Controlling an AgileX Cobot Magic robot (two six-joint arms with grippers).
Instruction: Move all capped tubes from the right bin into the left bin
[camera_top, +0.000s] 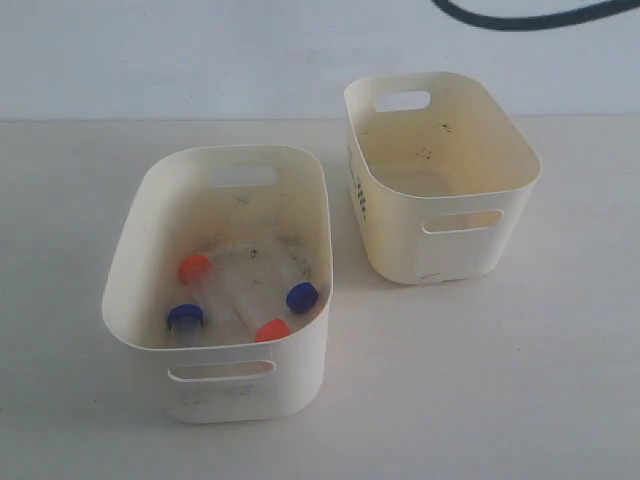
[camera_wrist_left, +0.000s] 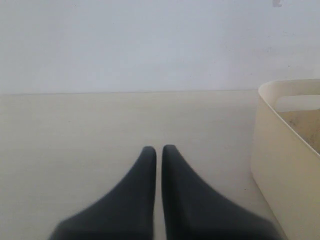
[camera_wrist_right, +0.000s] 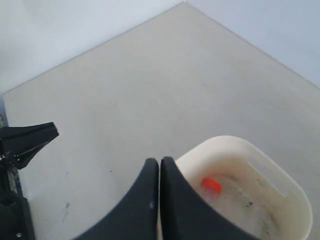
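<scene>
**Left hand** (camera_wrist_left: 159, 150): dark fingers closed tip to tip with only a hairline gap, nothing held between them, low over the bare desk (camera_wrist_left: 75, 130).

**Right hand** (camera_wrist_right: 159, 162): fingers likewise closed and empty, held high above the desk, well clear of the left bin (camera_wrist_right: 222, 140). One of the tubes (camera_wrist_right: 211, 184), orange-capped, shows inside it.

**Left bin** (exterior view): stands toward the near edge of the desk, left of the middle. All four tubes lie on its speckled floor, with the orange caps (camera_top: 195, 267) toward its left wall and its near wall, and the blue caps (camera_top: 302, 297) toward its near-left corner and its right wall. The clear bodies point inward toward the middle of the floor, except that of the near-left blue-capped tube, which points toward the near wall.

**Right bin** (camera_top: 470, 240): stands upright toward the far edge, right of the middle. It is just beside the left bin but not touching it, with its slitted side facing that bin.
</scene>
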